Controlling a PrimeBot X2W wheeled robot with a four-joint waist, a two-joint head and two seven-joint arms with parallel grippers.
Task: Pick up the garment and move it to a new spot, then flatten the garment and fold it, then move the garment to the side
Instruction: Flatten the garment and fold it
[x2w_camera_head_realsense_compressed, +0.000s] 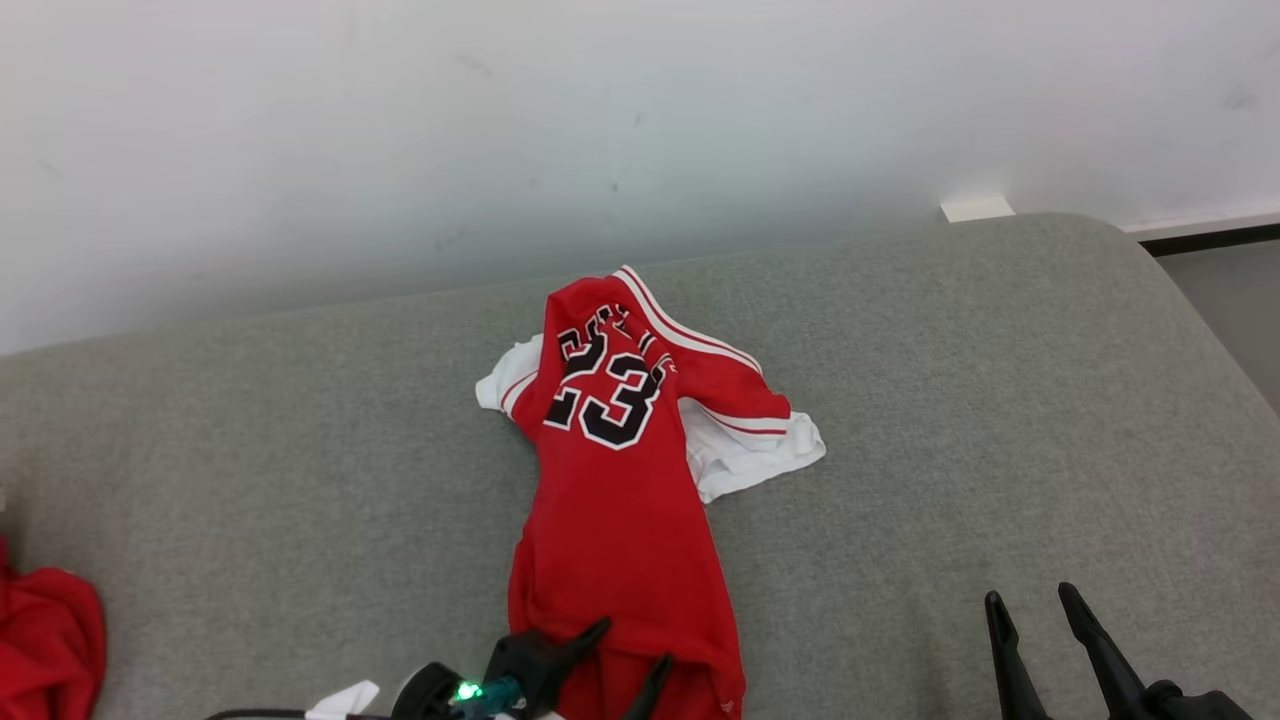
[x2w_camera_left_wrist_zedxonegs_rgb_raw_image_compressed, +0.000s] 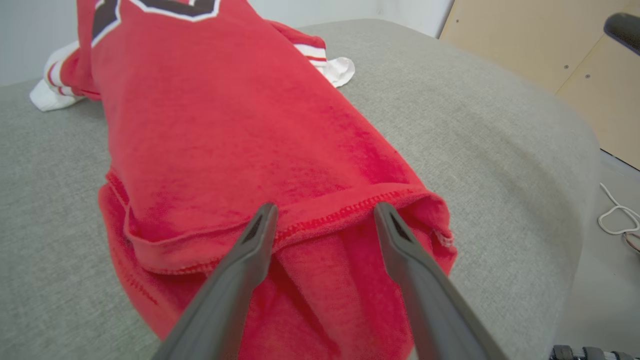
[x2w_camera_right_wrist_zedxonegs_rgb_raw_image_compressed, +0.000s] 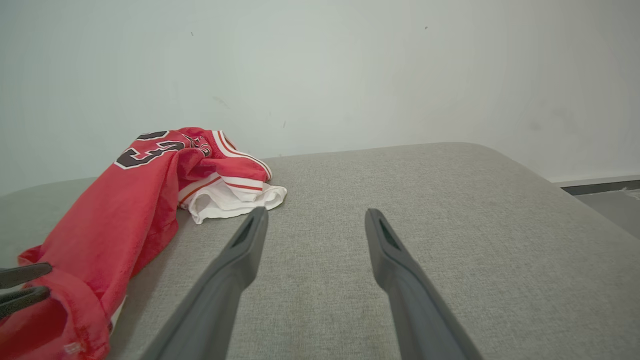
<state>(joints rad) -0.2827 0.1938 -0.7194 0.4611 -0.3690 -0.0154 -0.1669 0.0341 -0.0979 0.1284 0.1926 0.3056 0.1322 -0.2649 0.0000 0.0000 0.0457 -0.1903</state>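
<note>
The garment (x2w_camera_head_realsense_compressed: 620, 470) is a red jersey with a black "23" and white sleeves, lying crumpled lengthwise on the grey padded surface (x2w_camera_head_realsense_compressed: 950, 400). My left gripper (x2w_camera_head_realsense_compressed: 632, 645) is open at the garment's near hem. In the left wrist view its two fingertips (x2w_camera_left_wrist_zedxonegs_rgb_raw_image_compressed: 267, 212) rest against the stitched hem of the garment (x2w_camera_left_wrist_zedxonegs_rgb_raw_image_compressed: 240, 130), spread apart with the cloth between them unclamped. My right gripper (x2w_camera_head_realsense_compressed: 1040, 605) stands open over bare grey surface to the right of the garment. In the right wrist view the right gripper (x2w_camera_right_wrist_zedxonegs_rgb_raw_image_compressed: 316, 214) has nothing between its fingers, and the garment (x2w_camera_right_wrist_zedxonegs_rgb_raw_image_compressed: 125, 210) lies to its left.
Another red cloth (x2w_camera_head_realsense_compressed: 45, 640) lies at the lower left edge of the surface. A white wall (x2w_camera_head_realsense_compressed: 600, 120) backs the surface. The surface rounds off at its right edge (x2w_camera_left_wrist_zedxonegs_rgb_raw_image_compressed: 575, 165), with a wooden panel (x2w_camera_left_wrist_zedxonegs_rgb_raw_image_compressed: 540, 45) and a white cable (x2w_camera_left_wrist_zedxonegs_rgb_raw_image_compressed: 617, 220) on the floor beyond.
</note>
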